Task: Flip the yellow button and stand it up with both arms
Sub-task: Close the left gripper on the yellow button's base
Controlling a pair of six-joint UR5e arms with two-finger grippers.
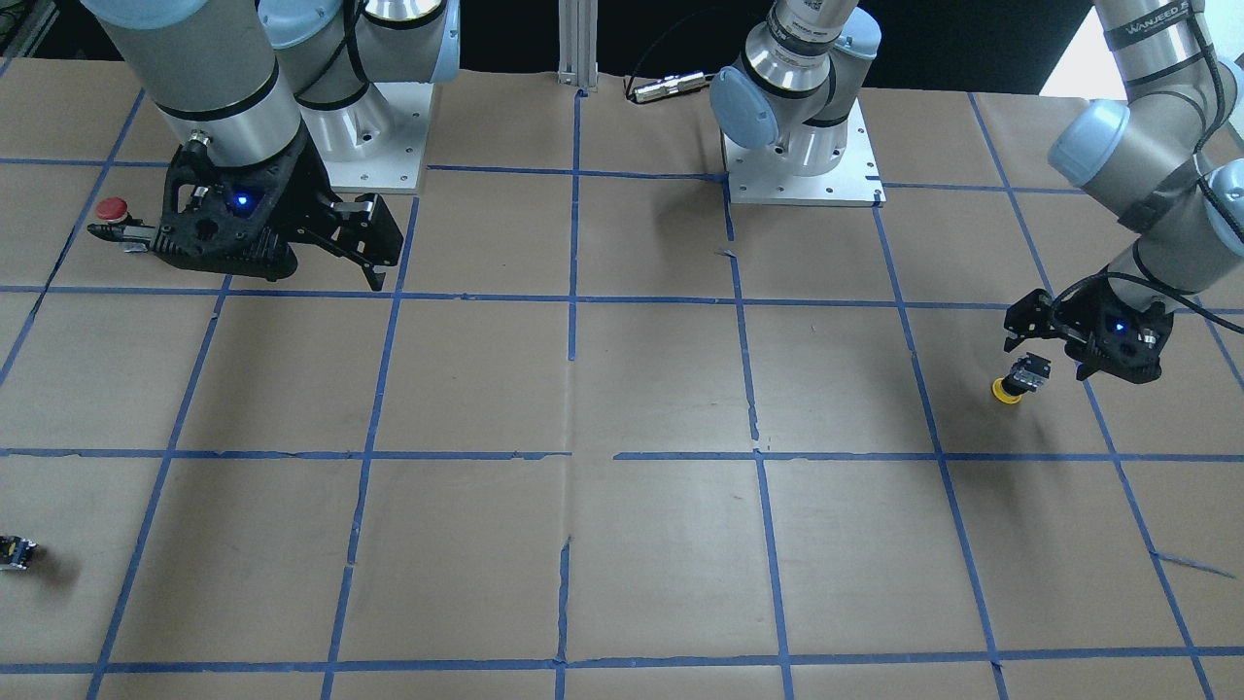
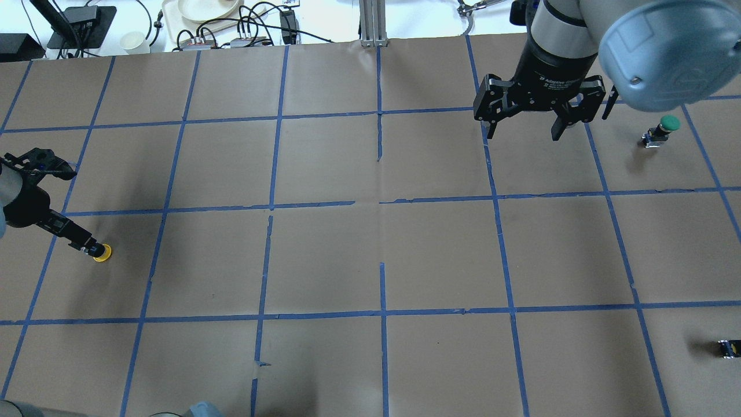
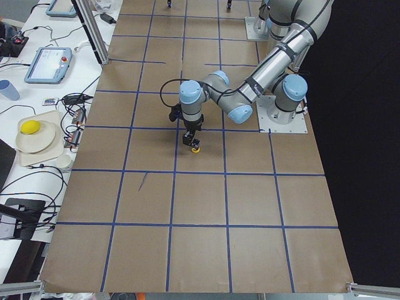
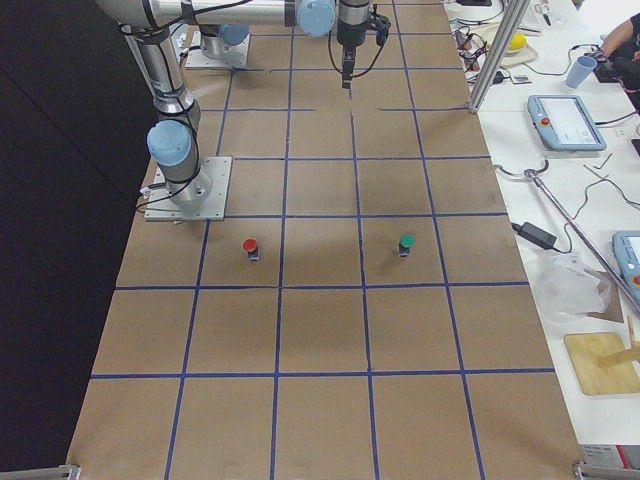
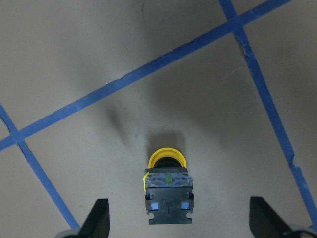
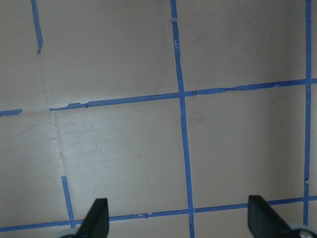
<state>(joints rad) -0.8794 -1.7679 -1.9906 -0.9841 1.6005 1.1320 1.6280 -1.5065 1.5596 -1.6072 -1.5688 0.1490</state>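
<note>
The yellow button (image 5: 167, 184) sits on the left half of the table (image 2: 370, 255), out in front of the left arm's base and about midway between the robot's edge and the operators' edge. It is upside down: the yellow cap is low against the brown paper and the black and grey base points up toward the wrist camera. Whether the cap fully rests on the paper cannot be told.

The left claw (image 5: 182, 219) hangs right over it, spread wide. One fingertip shows on each side of the base, both apart from it, so the claw has hold of nothing.

The right claw (image 2: 524, 134) hangs well above the right half of the table, also spread wide and empty. Its wrist view shows only bare paper and blue tape lines (image 6: 182, 124) between the fingertips.

A red button (image 1: 112, 207) and a green button (image 2: 666, 124) stand cap up on the right half, the red one nearer the robot's edge.
</note>
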